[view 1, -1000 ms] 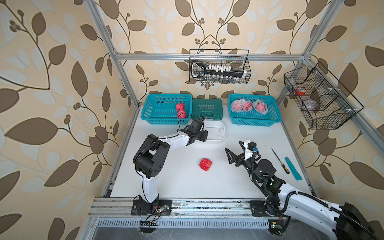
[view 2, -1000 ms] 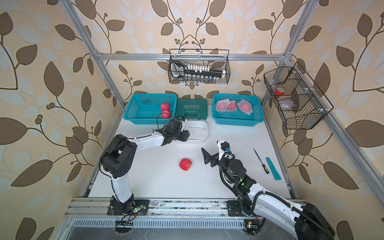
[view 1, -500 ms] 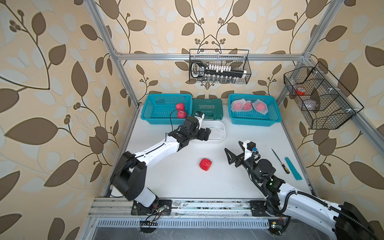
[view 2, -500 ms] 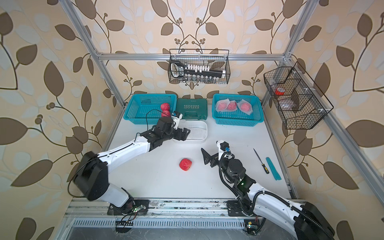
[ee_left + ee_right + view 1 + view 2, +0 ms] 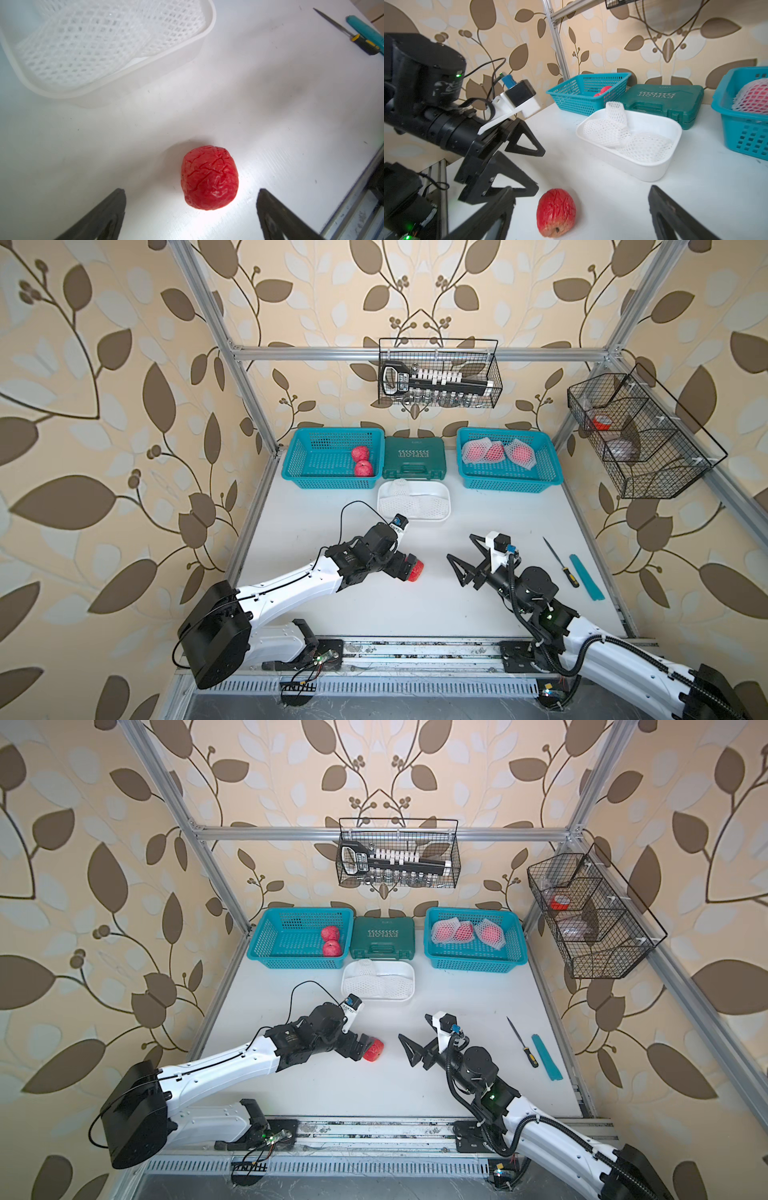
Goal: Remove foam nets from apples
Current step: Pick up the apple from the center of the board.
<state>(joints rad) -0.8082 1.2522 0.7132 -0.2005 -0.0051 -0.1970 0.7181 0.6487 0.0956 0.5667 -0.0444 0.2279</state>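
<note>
A bare red apple (image 5: 418, 571) (image 5: 209, 177) lies on the white table. My left gripper (image 5: 406, 568) (image 5: 191, 193) is open just short of it, one finger to each side, touching nothing. My right gripper (image 5: 460, 549) (image 5: 581, 191) is open and empty, a little to the apple's right and facing the apple (image 5: 556, 213). Limp foam nets (image 5: 415, 506) (image 5: 612, 131) lie in the white tub (image 5: 448, 491). Three netted apples (image 5: 494, 452) sit in the right teal basket (image 5: 511, 483). Two bare apples (image 5: 361, 461) sit in the left teal basket (image 5: 316, 481).
A green tool case (image 5: 414, 456) stands between the baskets. A file with a black and yellow handle (image 5: 559, 558) and a teal strip (image 5: 586, 576) lie at the table's right edge. Wire baskets hang on the back wall (image 5: 438, 373) and the right wall (image 5: 640, 439).
My left arm has swung from the white tub down to the bare apple at mid-table, and its gripper has opened wide. The right arm has shifted slightly toward the front.
</note>
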